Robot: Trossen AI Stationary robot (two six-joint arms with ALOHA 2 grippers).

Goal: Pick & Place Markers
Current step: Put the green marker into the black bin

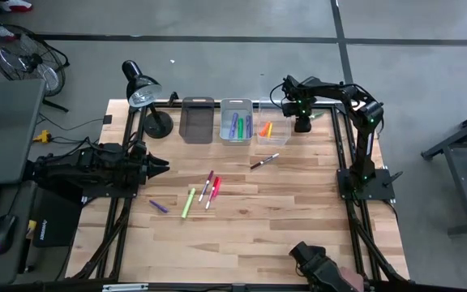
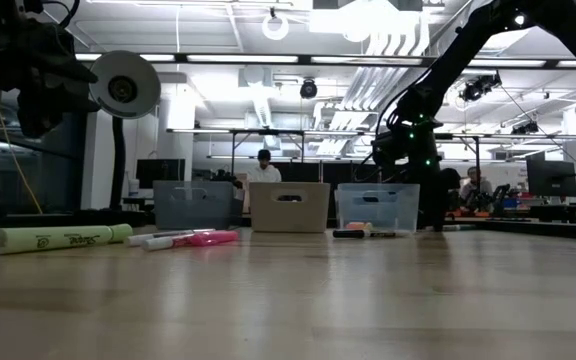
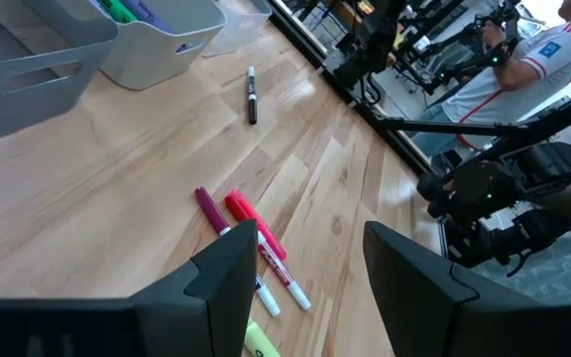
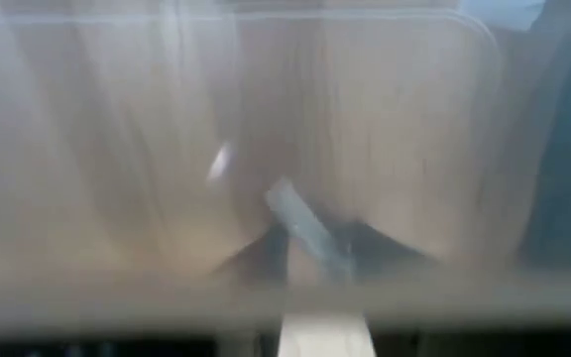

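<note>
**Closing on a marker beside the clear bin**

Down beside the clear bin (image 1: 267, 130), just off its far-right corner, the right pincer (image 1: 302, 124) is closing its jaws; its own camera is blurred, so I cannot tell whether anything is held. An orange marker (image 1: 265, 129) lies in that bin. The black-and-white marker (image 1: 264, 161) lies nearest, on the counter (image 1: 298, 219) in front of the bin; the pink, red, lime and purple ones lie farther front-left. Close the jaws on the marker first. The left pincer (image 3: 310, 283) waits, jaws part open, well left.
</note>
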